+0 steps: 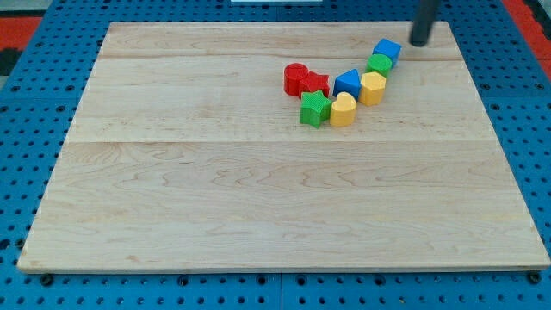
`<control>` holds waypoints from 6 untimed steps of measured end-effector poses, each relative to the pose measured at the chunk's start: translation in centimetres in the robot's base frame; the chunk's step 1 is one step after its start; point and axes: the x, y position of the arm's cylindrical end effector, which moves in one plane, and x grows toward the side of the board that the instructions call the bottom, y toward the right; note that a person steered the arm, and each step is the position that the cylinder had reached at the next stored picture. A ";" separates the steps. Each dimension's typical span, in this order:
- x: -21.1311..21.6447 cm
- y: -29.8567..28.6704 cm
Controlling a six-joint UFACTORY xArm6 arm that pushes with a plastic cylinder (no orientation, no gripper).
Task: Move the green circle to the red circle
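The green circle sits in the upper right part of the board, touching a blue cube above it and a yellow hexagon below it. The red circle lies to the left, touching a red star. My tip is at the view's top right, just right of the blue cube and up-right of the green circle, touching neither.
A blue triangle, a yellow heart and a green star lie between the two circles. The wooden board rests on a blue pegboard.
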 end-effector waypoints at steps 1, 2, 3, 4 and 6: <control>3.1 0.0; 5.0 -6.0; 4.8 -13.4; 4.2 -18.6; 2.0 -13.0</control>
